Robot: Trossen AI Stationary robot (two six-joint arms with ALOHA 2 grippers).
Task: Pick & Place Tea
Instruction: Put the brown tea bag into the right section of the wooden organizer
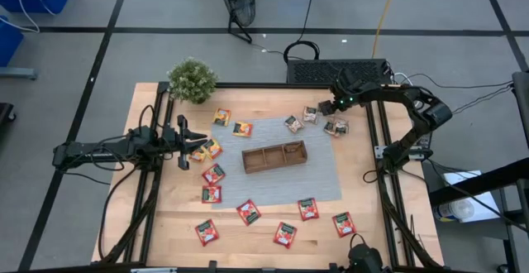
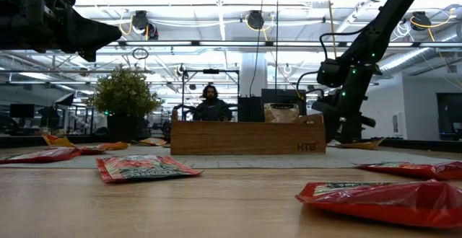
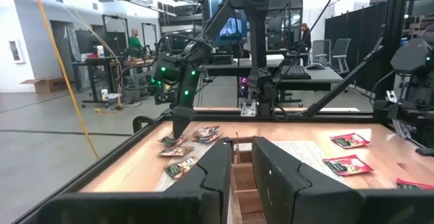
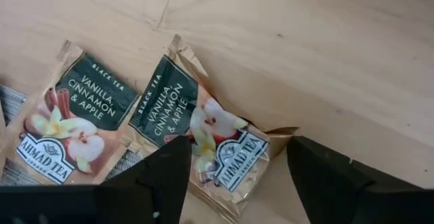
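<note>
Red sachets (image 1: 248, 213) lie along the table's near part, orange-yellow ones (image 1: 221, 117) at the far left, and grey-brown ones (image 1: 293, 124) at the far right. The wooden tray (image 1: 274, 156) sits mid-table on a grey mat (image 1: 322, 178). My right gripper (image 4: 239, 149) is open and points down. Its fingers stand on either side of a crumpled grey-brown sachet (image 4: 203, 129) beside another (image 4: 74, 119). I cannot tell whether they touch it. My left gripper (image 1: 198, 144) is level and raised above orange-yellow sachets (image 1: 208, 150). It points at the tray (image 3: 241, 176), with its fingers (image 3: 217, 170) nearly together and nothing between them.
A small green potted plant (image 1: 192, 80) stands at the table's far left corner. A black frame rail (image 1: 378, 141) runs along the right side near my right arm. A person (image 2: 209, 102) sits beyond the far edge.
</note>
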